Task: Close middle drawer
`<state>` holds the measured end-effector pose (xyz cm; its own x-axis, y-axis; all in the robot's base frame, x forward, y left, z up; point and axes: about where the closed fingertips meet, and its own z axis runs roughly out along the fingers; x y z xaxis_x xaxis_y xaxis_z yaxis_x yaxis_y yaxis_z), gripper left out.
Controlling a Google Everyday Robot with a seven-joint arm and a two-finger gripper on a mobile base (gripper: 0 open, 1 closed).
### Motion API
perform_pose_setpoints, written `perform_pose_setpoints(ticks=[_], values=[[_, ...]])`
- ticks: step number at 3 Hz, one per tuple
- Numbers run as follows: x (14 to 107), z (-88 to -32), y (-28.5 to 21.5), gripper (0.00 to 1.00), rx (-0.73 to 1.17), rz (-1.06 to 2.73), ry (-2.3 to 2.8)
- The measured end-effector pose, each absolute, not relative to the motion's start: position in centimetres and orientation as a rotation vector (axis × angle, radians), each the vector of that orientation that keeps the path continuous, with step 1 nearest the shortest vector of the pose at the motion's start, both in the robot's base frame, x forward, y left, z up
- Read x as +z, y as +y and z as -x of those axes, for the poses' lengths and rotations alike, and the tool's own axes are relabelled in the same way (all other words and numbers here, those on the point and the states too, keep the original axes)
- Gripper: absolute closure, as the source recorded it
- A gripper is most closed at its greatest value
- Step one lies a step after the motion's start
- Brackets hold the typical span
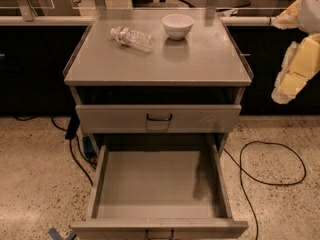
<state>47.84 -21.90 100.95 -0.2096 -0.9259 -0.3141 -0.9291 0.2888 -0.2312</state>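
Note:
The middle drawer (159, 184) is a grey metal drawer pulled far out of the grey cabinet toward me. Its deep rectangular tray is empty. Its low front panel (159, 227) is at the bottom edge of the camera view, with a small dark bar handle (160, 233) at its centre. My gripper (294, 73) shows as a pale yellow and white shape at the right edge. It is held well higher than the cabinet top, well above and to the right of the open drawer, touching nothing.
Above the open drawer is another grey drawer front (158, 118) with a dark handle, under a dark gap. On the cabinet top (210, 59) lie a clear plastic bottle (132, 38) on its side and a white bowl (177, 25). Black cables (272, 164) loop on the speckled floor on both sides.

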Motion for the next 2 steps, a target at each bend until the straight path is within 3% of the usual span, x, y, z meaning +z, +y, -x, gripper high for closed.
perform_pose_setpoints(ticks=[2], values=[[101.87, -48.43, -21.96, 0.0, -0.011, 1.649, 2.142]])
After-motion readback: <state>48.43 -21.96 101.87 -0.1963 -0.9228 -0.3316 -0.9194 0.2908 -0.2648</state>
